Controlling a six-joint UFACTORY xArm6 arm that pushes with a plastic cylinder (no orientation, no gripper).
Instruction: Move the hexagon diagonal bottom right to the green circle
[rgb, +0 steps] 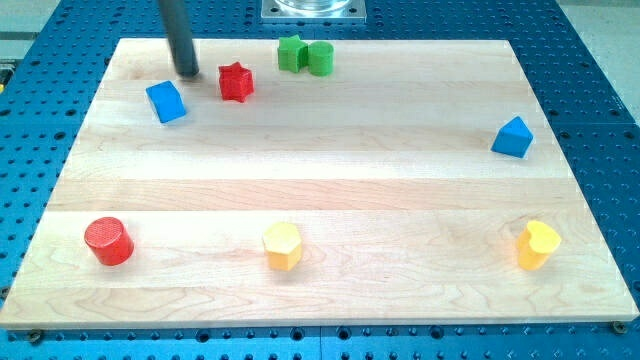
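Note:
The yellow hexagon (282, 245) stands near the view's bottom, a little left of centre. The green circle (320, 58) stands at the view's top centre, touching a green star-like block (291, 52) on its left. My tip (187, 73) rests on the board at the view's top left, between the blue cube (166, 101) below it and the red star (236, 81) to its right. It touches no block and is far from the hexagon.
A red cylinder (108, 241) stands at the bottom left. A yellow heart-like block (537, 244) stands at the bottom right. A blue triangle (513, 137) sits at the right edge. The wooden board (330, 180) lies on a blue perforated table.

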